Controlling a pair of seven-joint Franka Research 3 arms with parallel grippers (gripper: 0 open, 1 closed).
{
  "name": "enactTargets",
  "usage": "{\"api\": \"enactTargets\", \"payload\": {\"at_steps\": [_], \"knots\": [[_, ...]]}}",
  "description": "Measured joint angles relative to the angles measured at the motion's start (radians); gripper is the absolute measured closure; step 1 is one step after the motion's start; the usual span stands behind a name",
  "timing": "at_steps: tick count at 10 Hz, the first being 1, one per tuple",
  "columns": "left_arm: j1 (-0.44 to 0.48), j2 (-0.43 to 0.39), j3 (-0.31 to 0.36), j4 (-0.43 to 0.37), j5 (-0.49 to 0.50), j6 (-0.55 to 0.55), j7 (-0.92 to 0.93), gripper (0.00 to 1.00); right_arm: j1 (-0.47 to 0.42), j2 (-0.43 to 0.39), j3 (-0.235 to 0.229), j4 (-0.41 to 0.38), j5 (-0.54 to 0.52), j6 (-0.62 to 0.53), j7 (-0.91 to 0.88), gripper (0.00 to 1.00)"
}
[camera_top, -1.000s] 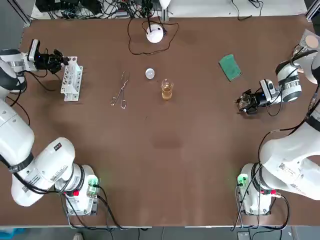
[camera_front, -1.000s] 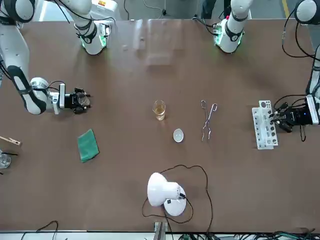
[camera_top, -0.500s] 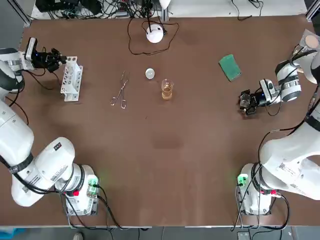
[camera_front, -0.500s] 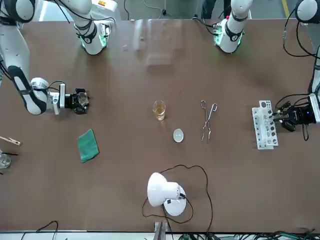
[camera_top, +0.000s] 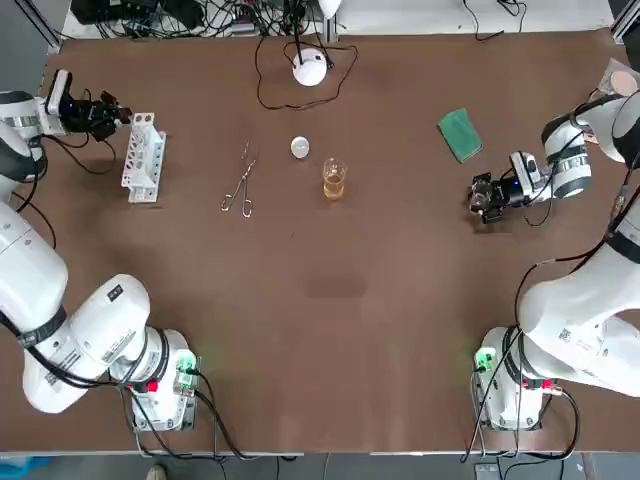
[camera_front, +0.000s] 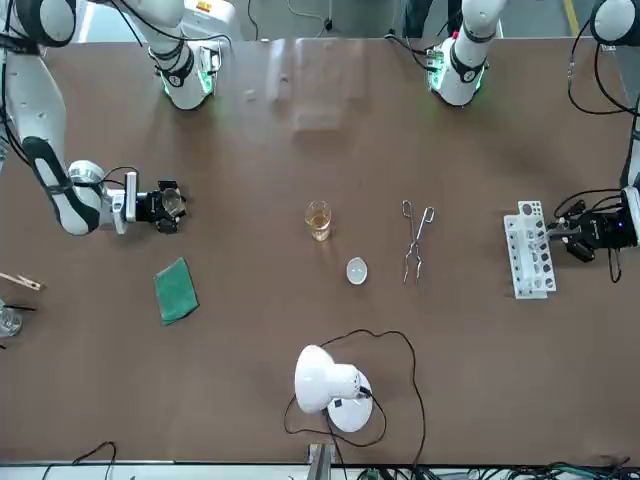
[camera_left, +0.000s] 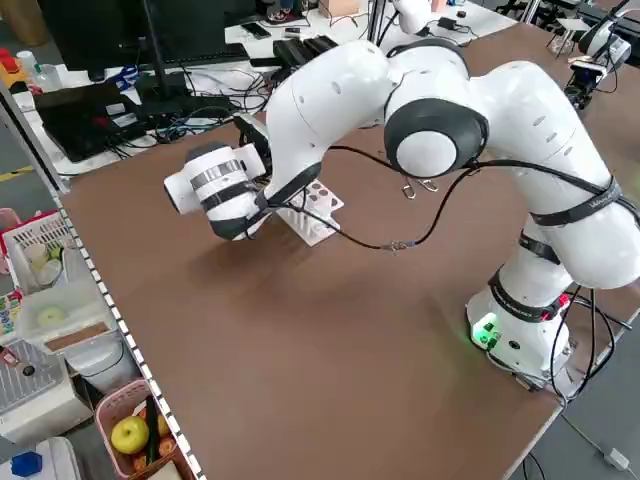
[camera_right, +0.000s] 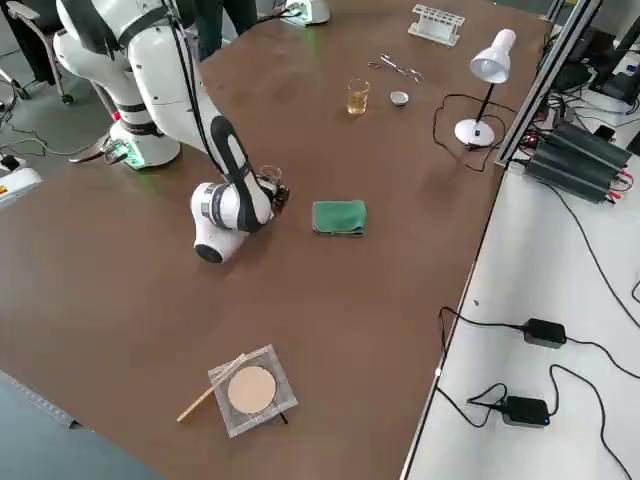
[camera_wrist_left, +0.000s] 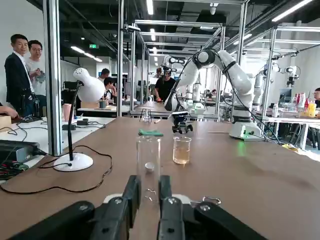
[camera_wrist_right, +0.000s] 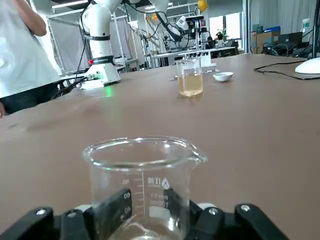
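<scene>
My left gripper (camera_top: 108, 110) hovers at the table's far left edge, shut on a clear test tube (camera_wrist_left: 148, 160) that stands upright between its fingers (camera_wrist_left: 131, 195). Just right of it lies the white test tube rack (camera_top: 143, 158), apart from the gripper. At the right edge my right gripper (camera_top: 483, 197) is shut on a small empty glass beaker (camera_wrist_right: 145, 170), held low over the table. In the front view that gripper (camera_front: 168, 205) is just above the green cloth (camera_front: 176, 291).
Mid-table stand a beaker of amber liquid (camera_top: 333, 179), metal tongs (camera_top: 240, 185) and a small white dish (camera_top: 300, 147). A white desk lamp (camera_top: 310, 68) with a looping cable sits at the far edge. A tray holding a disc (camera_right: 252, 390) lies at the right corner. People stand beyond the table.
My left gripper has risen slightly, still beside the rack, with the tube. My right gripper with the beaker has shifted slightly toward the far side and inward.
</scene>
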Motion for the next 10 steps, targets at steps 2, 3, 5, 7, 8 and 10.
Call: {"api": "enactTargets", "payload": {"at_steps": [2,3,5,7,8,10], "knots": [[0.003,-0.004,-0.01,0.007,-0.003,-0.018,-0.02,0.79,0.048,0.0,0.006,0.0,0.06,-0.014,0.001,0.62],[0.004,-0.015,-0.013,0.01,-0.008,-0.021,-0.026,0.79,0.078,0.0,0.008,0.0,0.092,-0.015,0.001,0.62],[0.004,-0.053,-0.017,0.016,-0.011,-0.021,-0.033,0.79,0.146,0.0,0.009,0.0,0.162,-0.015,0.002,0.62],[0.002,-0.095,-0.03,0.016,-0.011,-0.019,-0.057,0.79,0.212,0.0,0.01,-0.001,0.237,-0.015,0.002,0.62],[-0.004,-0.107,-0.049,0.009,-0.011,-0.01,-0.086,0.79,0.244,0.0,0.01,-0.002,0.277,-0.015,0.002,0.62],[-0.035,-0.113,-0.102,-0.009,-0.011,0.036,-0.121,0.79,0.305,0.0,0.01,-0.005,0.357,-0.014,0.003,0.62]]}}
